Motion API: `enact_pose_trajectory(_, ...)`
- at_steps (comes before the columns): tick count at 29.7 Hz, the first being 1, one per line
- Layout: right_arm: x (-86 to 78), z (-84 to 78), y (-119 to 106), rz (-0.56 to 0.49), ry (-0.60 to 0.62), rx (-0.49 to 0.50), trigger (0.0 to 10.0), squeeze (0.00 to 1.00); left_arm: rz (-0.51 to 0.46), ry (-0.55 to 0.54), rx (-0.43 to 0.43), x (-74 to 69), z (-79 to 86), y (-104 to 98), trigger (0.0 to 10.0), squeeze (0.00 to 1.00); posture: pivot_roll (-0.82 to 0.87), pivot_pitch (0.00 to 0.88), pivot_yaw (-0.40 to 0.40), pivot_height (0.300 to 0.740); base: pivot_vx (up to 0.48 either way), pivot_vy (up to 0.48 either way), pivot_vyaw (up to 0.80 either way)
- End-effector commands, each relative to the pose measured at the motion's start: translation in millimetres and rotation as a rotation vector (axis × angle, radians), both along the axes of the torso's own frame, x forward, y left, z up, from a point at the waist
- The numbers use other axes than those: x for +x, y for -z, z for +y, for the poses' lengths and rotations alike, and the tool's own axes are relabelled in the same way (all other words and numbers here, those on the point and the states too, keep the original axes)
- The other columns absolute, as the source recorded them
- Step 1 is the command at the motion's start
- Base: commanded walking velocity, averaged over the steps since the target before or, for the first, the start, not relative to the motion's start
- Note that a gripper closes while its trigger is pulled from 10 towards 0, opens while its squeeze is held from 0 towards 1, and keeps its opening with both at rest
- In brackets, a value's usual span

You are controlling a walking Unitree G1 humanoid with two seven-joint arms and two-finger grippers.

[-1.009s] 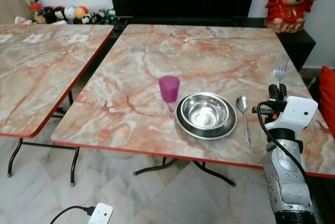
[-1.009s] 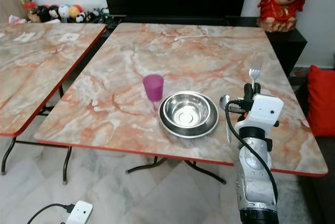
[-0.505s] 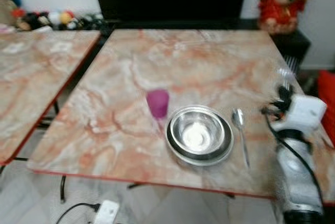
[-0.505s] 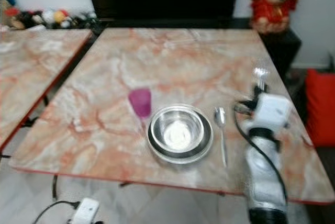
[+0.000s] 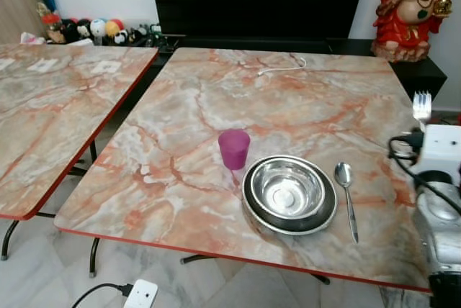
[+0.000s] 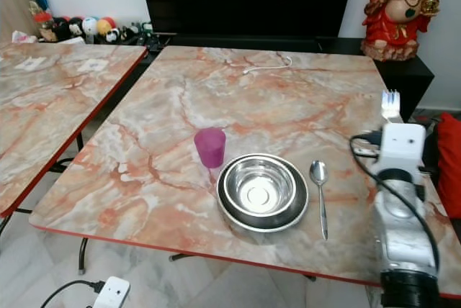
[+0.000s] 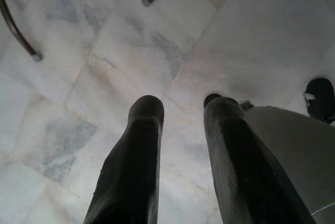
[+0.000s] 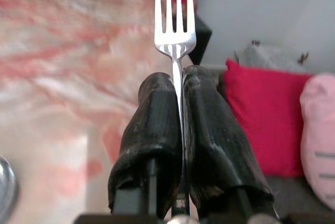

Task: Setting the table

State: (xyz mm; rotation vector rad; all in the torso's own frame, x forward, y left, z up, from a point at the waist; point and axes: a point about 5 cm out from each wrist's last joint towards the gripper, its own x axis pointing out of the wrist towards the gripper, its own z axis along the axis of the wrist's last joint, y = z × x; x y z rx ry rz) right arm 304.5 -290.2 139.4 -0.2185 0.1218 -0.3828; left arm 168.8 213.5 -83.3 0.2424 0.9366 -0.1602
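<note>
A: Right gripper: both fingers pressed flat on the fork handle, tines forward and past the fingertips. In the head views the fork's tines show beyond the wrist at the table's right edge, off the surface.

B: Left gripper?

A: Hanging idle over the floor, fingers apart, nothing between them.

B: State of the setting?

A: Bowl sits inside a plate near the front edge of the table. Spoon lies just right of the plate, bowl end away from the robot. Cup stands upright just beyond the plate's left rim. No fork down yet.

B: So the step in hand?

A: Judged: placing the fork. It is carried, not laid.

B: What does the next move call for?

A: Probably a swing inward over the table, then lowering the fork, already about level, before release. Free spots: bare marble right of the spoon, or left of the plate in front of the cup. The left spot means a reach across the bowl, with some risk of knocking the cup.
</note>
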Motion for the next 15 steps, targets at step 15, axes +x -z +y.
enact_pose_trajectory(15,17.5,30.7,46.0,0.259,-0.190,0.220,10.0,0.00,0.007,-0.019,-0.002,0.0,2.1,0.0,10.0,0.00,-0.02,0.000,0.028,0.740,0.000,0.000,0.00)
